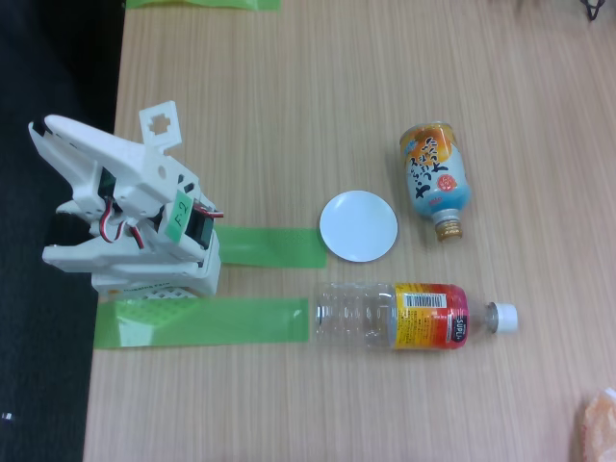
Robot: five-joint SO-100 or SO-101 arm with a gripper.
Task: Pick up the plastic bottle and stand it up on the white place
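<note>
The plastic bottle (414, 316) lies on its side on the wooden table, its white cap (501, 317) pointing right and its red-yellow label with a barcode facing up. Just above it sits the white place (358, 226), a small round white plate with nothing on it. My white arm (135, 212) is folded up at the table's left edge, well left of both. The gripper (160, 123) sits at the top of the folded arm, holding nothing; from this angle I cannot make out how its jaws stand.
A squat bottle (436, 178) with an orange and light-blue label lies right of the plate. Two green tape strips (269, 247) (202, 320) run from the arm's base toward the plate and bottle. An orange object (599, 423) shows at the bottom right corner.
</note>
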